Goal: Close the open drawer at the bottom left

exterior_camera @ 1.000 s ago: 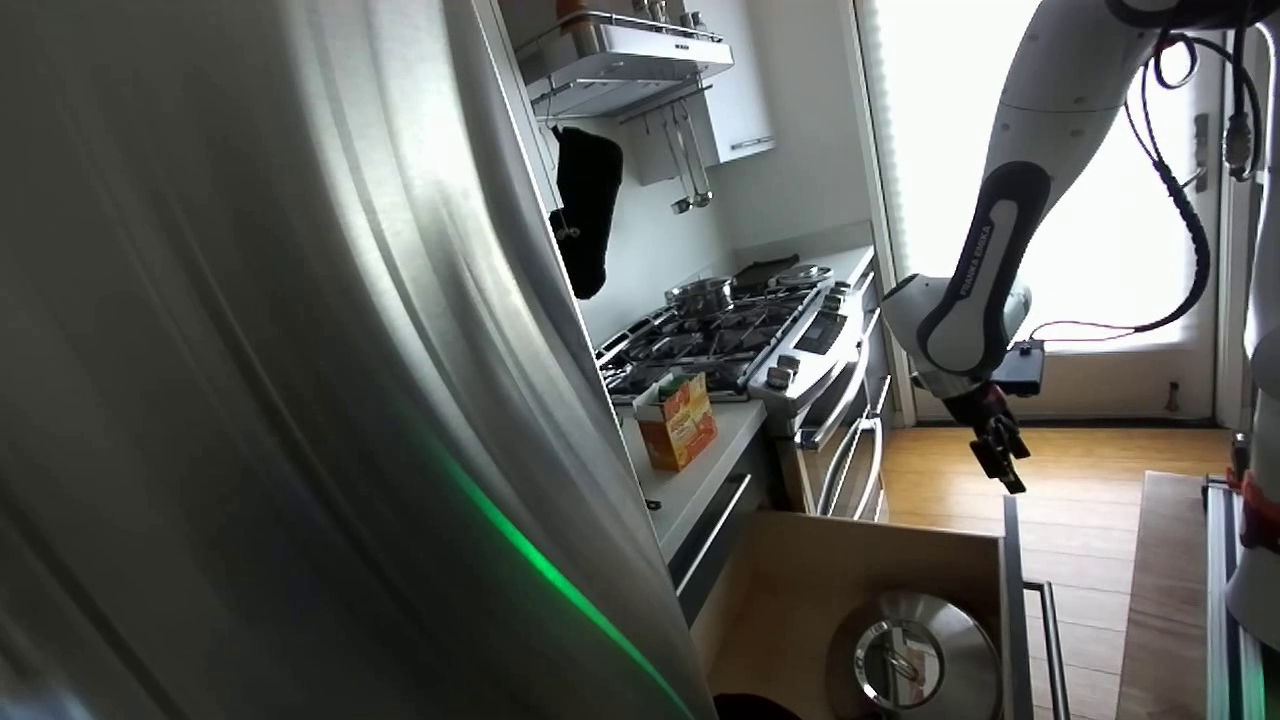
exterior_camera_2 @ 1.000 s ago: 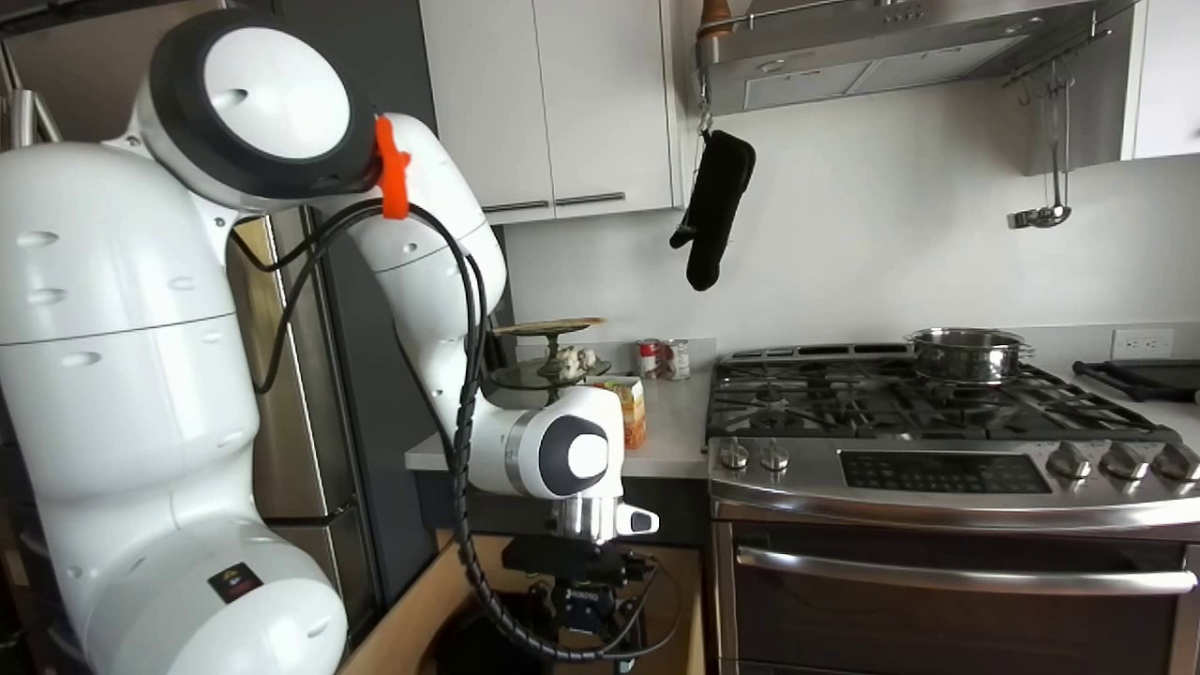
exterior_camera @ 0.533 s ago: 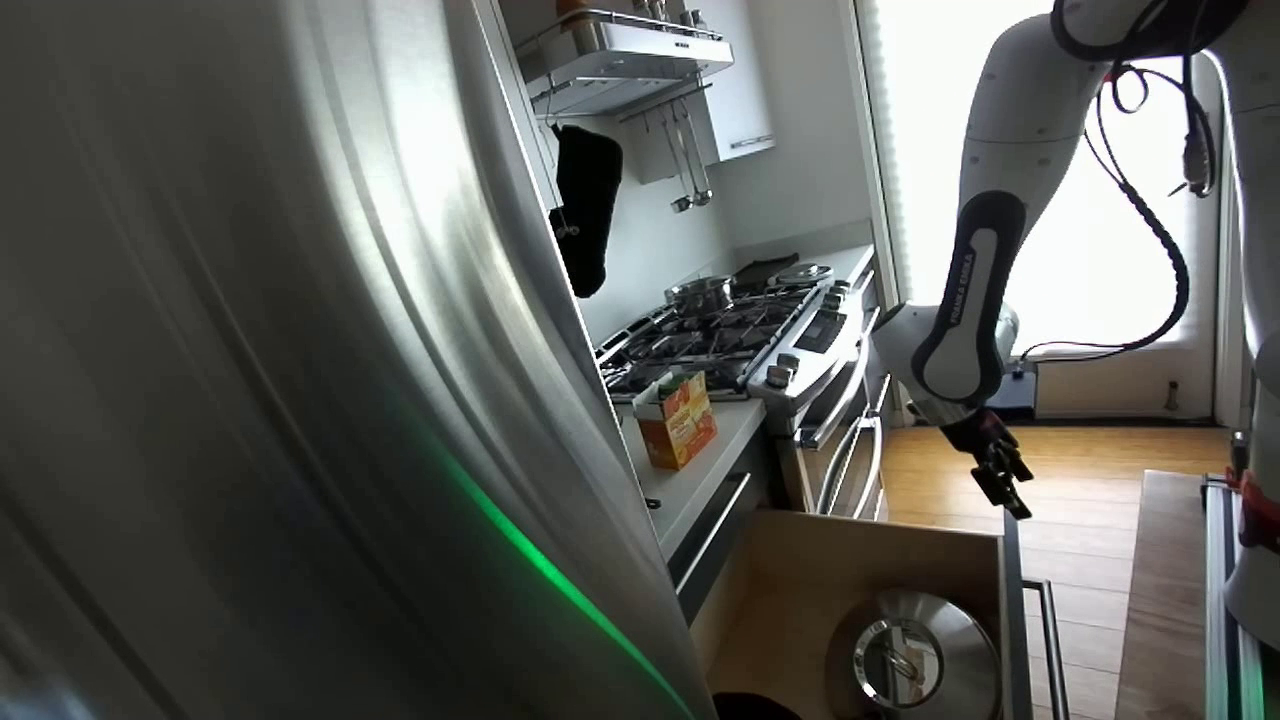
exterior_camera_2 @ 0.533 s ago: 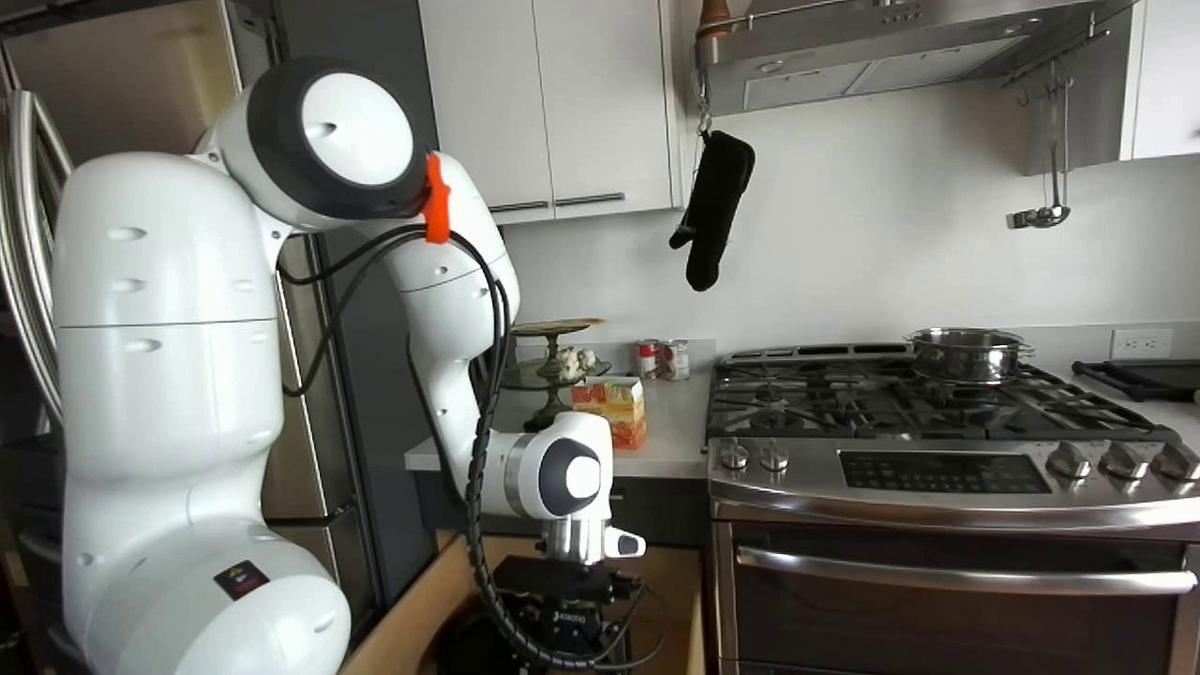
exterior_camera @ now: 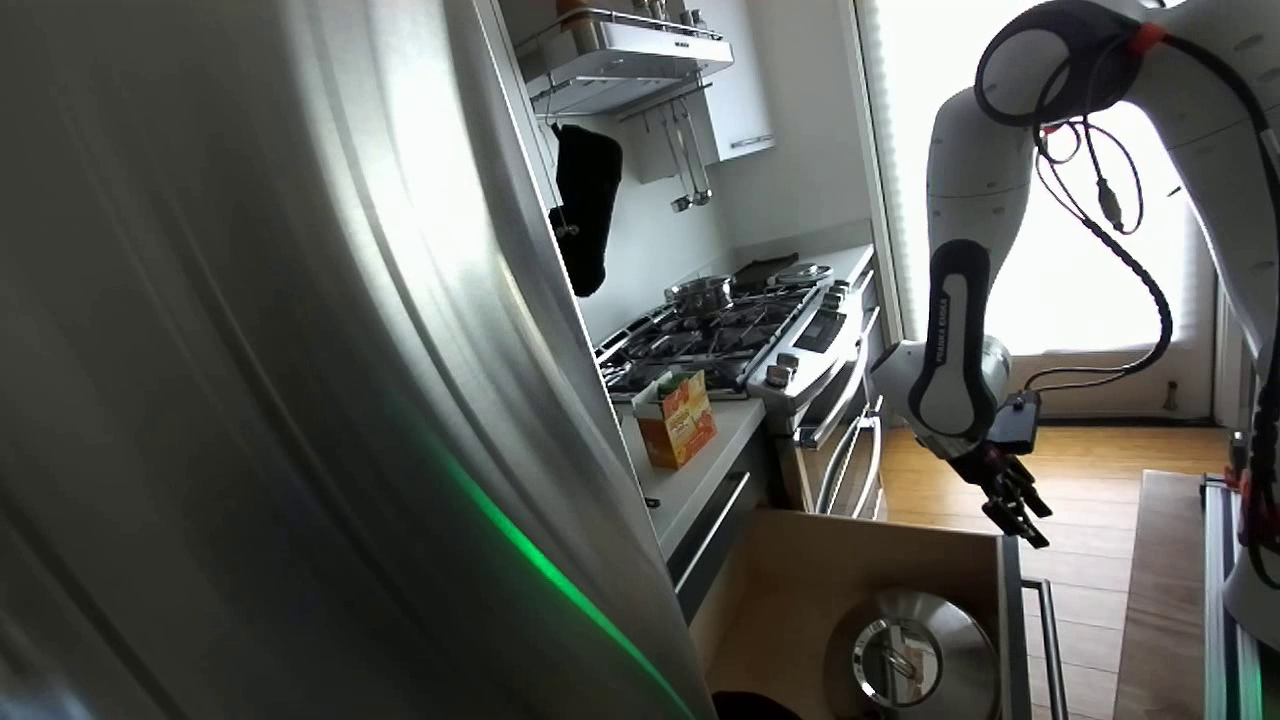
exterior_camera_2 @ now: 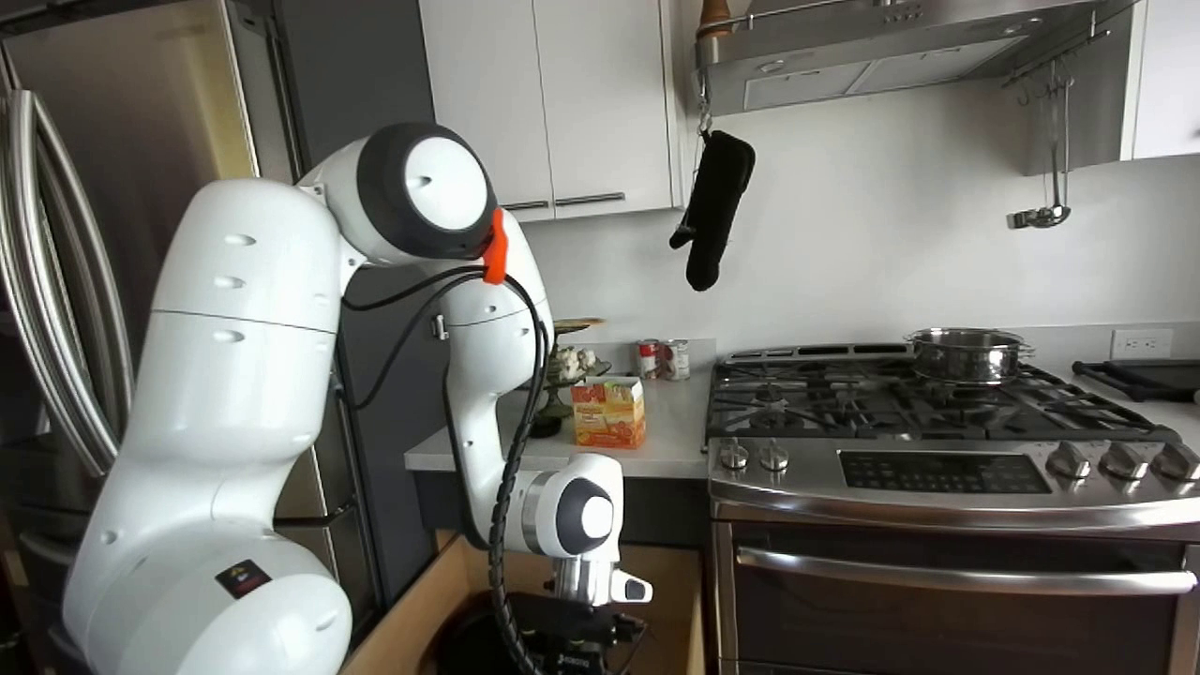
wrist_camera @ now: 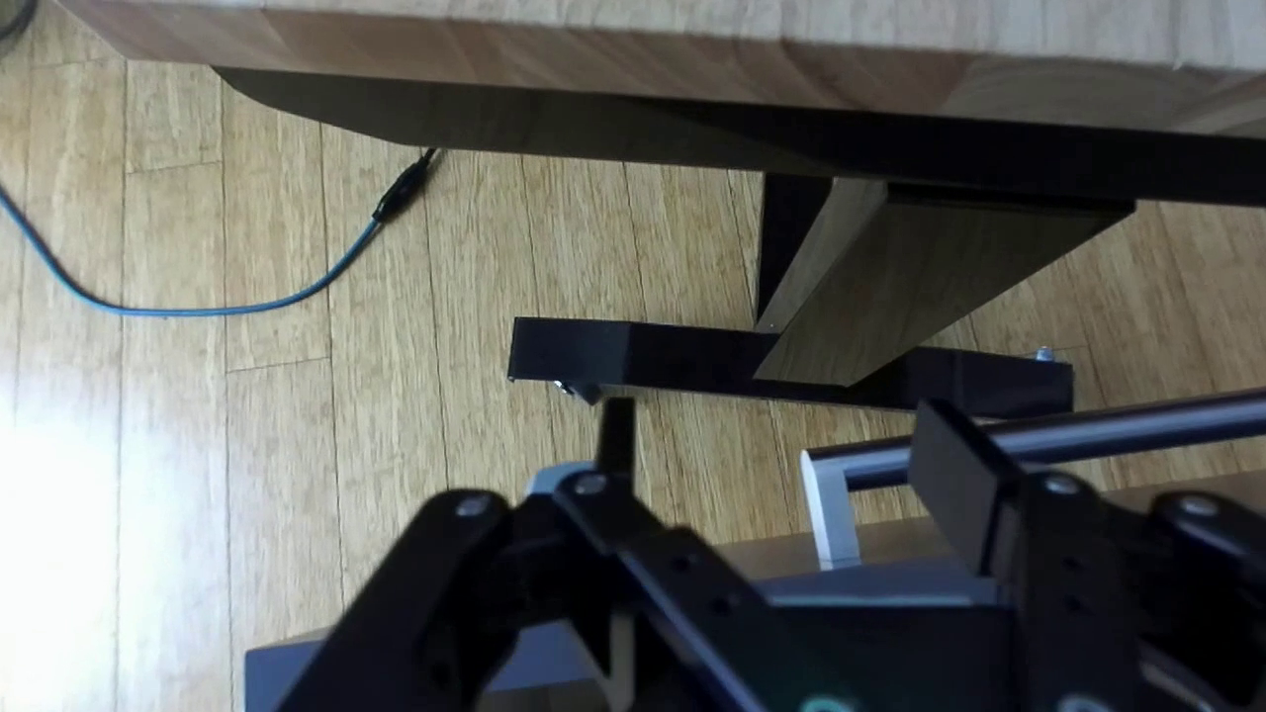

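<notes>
The drawer stands open; in an exterior view I see its grey front panel (exterior_camera: 1013,630), bar handle (exterior_camera: 1050,640) and light wood interior (exterior_camera: 775,570). A round metal lid (exterior_camera: 950,640) and part of a dark pan (exterior_camera: 750,706) lie inside. In an exterior view the arm partly hides the drawer (exterior_camera_2: 675,595). My gripper (exterior_camera: 1040,528) is by the upper corner of the front panel, at its oven end. In the wrist view the gripper (wrist_camera: 776,403) is open and empty, fingers wide apart. One finger covers part of the handle (wrist_camera: 1147,435); contact cannot be told.
The oven (exterior_camera_2: 956,609) stands beside the drawer. A steel fridge (exterior_camera: 300,350) is on the opposite side. A wooden tabletop (wrist_camera: 633,35) with a black foot (wrist_camera: 692,356) faces the drawer front. A blue cable (wrist_camera: 198,311) lies on the floor. An orange box (exterior_camera_2: 609,412) stands on the counter.
My gripper has come down to the level of the drawer front's upper edge, and its wrist has turned somewhat. The arm's elbow has lowered. The drawer has not moved.
</notes>
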`<state>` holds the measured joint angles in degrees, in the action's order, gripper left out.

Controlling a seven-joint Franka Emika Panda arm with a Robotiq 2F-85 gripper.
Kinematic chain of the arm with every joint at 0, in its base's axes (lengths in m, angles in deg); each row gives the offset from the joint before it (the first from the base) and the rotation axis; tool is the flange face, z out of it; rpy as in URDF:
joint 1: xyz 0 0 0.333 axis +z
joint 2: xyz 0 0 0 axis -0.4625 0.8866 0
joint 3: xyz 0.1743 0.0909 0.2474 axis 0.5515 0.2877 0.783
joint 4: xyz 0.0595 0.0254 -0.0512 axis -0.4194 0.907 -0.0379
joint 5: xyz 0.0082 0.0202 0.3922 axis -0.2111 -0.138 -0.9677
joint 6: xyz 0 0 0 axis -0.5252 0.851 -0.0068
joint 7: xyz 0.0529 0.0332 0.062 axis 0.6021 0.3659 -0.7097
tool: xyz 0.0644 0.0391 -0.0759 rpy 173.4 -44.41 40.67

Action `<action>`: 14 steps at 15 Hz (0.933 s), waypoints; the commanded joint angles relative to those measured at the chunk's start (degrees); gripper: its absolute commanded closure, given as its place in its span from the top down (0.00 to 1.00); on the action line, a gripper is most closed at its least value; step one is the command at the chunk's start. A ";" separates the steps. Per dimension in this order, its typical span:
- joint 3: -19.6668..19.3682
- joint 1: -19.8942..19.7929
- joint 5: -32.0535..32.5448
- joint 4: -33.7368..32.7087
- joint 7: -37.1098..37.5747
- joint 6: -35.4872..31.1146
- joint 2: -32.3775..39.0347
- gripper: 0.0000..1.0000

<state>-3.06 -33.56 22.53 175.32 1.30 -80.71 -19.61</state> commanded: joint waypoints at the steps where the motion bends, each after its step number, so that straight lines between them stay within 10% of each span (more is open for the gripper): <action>1: -1.24 0.76 0.62 -3.54 1.60 -0.38 5.91 0.42; 7: -2.10 1.23 1.32 -5.81 1.44 -6.23 10.09 0.00; 14: -3.97 3.43 3.96 -4.82 2.16 -15.26 10.95 0.00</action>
<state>-5.32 -31.99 23.45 170.25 1.64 -88.37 -10.06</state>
